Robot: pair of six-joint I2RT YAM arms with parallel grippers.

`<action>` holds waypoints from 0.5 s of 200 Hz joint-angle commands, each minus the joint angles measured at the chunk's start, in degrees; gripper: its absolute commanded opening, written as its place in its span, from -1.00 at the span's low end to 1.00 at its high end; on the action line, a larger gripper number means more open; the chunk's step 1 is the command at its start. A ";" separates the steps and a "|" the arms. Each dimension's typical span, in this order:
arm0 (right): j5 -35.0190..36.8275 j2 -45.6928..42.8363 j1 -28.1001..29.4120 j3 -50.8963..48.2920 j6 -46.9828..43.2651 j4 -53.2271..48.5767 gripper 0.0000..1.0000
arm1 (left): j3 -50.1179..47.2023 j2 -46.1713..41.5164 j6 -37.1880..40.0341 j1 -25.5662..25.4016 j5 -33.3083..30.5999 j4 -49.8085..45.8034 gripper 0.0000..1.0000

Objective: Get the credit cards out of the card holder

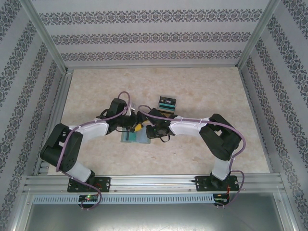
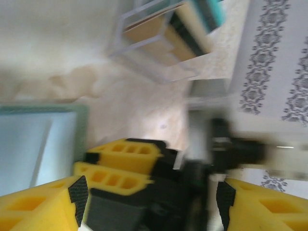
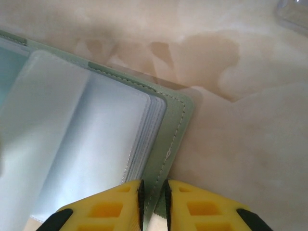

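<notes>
Left gripper (image 2: 151, 204) sat at about 11 o'clock of the card holder (image 1: 134, 139) in the top view. Its yellow fingers (image 2: 38, 207) were wide apart and held nothing. The card holder lay open and flat near the centre of the table (image 1: 216, 96). It had a dull-green cover with a stitched edge, a pale blue-grey inside and stacked clear sleeves. Right gripper (image 3: 153, 191) was at the holder's 3 o'clock side, its fingers nearly together around the thin green cover edge (the edge ran straight between the pads). Credit cards (image 1: 167, 102) lay at 1 o'clock from the holder, apart from it, in a staggered tan, black and teal pile inside a clear rack (image 2: 144, 53), blurred in the wrist view.
</notes>
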 commanded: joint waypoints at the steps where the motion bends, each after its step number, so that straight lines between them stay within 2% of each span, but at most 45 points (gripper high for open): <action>1: -0.65 0.09 -0.02 -1.02 0.41 -0.39 -0.54 | 3.21 -4.60 0.89 0.37 0.67 -1.06 0.46; 37: -0.65 0.05 0.04 -1.08 0.49 -0.29 -0.54 | 3.78 -8.86 4.18 3.11 -1.20 -8.00 0.46; 100: 0.96 -2.89 -0.65 -1.93 0.60 -1.21 -0.53 | 0.66 -13.52 11.23 11.41 -5.95 -20.34 0.41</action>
